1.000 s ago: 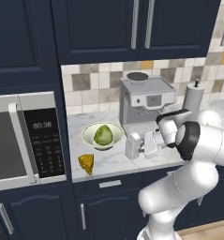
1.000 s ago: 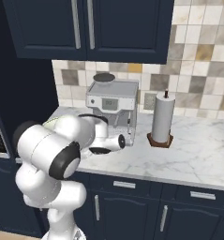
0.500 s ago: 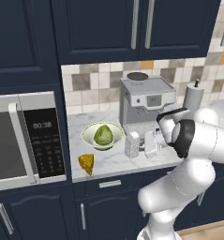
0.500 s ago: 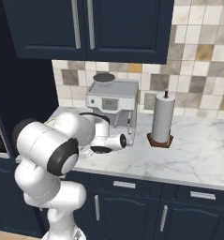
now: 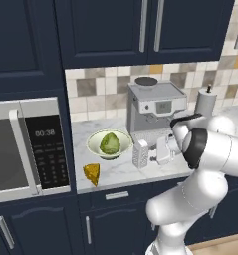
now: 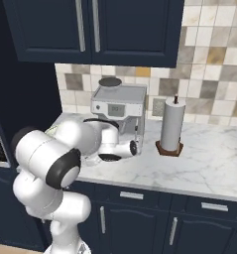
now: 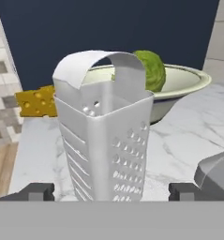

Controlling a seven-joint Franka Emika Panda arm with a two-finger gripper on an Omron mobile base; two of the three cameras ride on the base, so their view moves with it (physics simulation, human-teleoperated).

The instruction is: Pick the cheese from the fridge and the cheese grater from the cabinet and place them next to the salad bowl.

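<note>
The cheese grater (image 5: 140, 153) (image 7: 106, 140) stands upright on the marble counter, just right of the salad bowl (image 5: 95, 142) (image 7: 190, 80) with its lettuce head (image 5: 110, 143). The cheese (image 5: 92, 174) (image 7: 36, 102), a yellow-orange wedge with holes, lies near the counter's front edge, in front of the bowl and to its left. My gripper (image 5: 150, 154) (image 7: 109, 191) is open, level with the grater. Its fingertips (image 7: 36, 191) stand wide on either side of the grater's base, with a gap showing on both sides.
A grey coffee machine (image 5: 153, 112) (image 6: 119, 106) stands right behind the grater and my hand. A paper towel roll (image 6: 171, 130) is further right on the counter (image 6: 209, 163). A microwave (image 5: 26, 144) walls off the left. Upper cabinet doors (image 5: 140, 30) are closed.
The fingers have opened off the cheese grater, which now stands free on the counter beside the bowl. The arm has hardly moved.
</note>
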